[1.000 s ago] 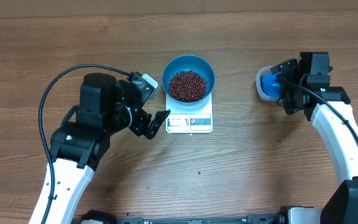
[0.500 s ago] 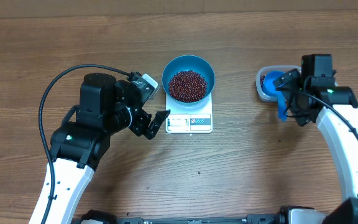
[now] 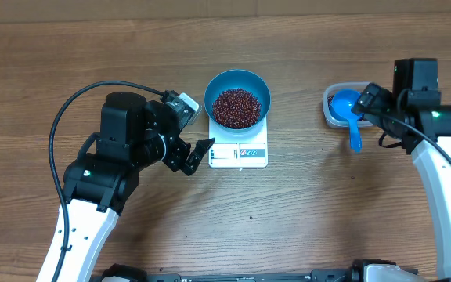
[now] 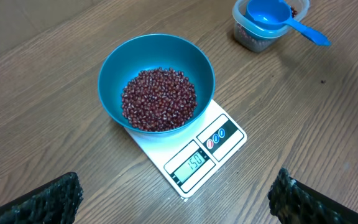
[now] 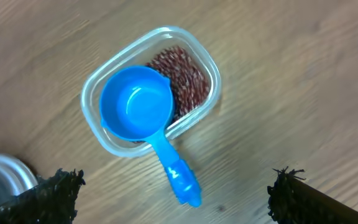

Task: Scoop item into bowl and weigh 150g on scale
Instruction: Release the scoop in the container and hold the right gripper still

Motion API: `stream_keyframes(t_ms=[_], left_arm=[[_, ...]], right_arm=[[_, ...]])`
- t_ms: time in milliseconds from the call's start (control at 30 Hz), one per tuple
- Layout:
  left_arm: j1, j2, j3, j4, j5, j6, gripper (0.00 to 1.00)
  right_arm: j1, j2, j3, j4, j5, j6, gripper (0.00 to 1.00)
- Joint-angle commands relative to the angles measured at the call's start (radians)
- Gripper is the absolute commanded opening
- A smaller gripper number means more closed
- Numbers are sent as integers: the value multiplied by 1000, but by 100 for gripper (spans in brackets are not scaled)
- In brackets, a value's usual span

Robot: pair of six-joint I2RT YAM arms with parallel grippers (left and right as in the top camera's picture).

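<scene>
The blue bowl (image 3: 237,84) (image 4: 112,68) stands on the white scale (image 3: 239,153) (image 4: 229,134), holding a heap of dark red-brown beans (image 3: 236,108) (image 4: 159,99). The display (image 4: 194,163) reads 150. My left gripper (image 3: 196,155) (image 4: 176,196) stands open just left of the scale's front, holding nothing. My right gripper (image 3: 376,117) (image 5: 176,180) is open, above and right of the clear tub, with nothing in its grip. The blue scoop (image 3: 348,110) (image 5: 135,102) rests in that tub, its handle sticking out over the rim towards me.
The clear plastic tub (image 3: 331,116) (image 5: 204,56) at the right still holds some beans (image 5: 182,78). It also shows at the top right of the left wrist view as the tub (image 4: 244,34). Bare wooden table surrounds everything.
My right arm has drawn back to the right, away from the tub, leaving the scoop lying in it. The left arm, bowl and scale have not moved.
</scene>
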Motion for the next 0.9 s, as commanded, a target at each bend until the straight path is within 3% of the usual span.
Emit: stream_keyframes(t_ms=[0,200,867], left_arm=[[4,4,24,3,22,-7,100],[4,4,24,3,22,-7,100],[4,4,24,3,22,-7,100]], right_arm=[[1,-23,44,-30,-25,-335,100],[0,-39,80,-151,-172,-376,100],[0,-37,89,-165,-172,-376,100]])
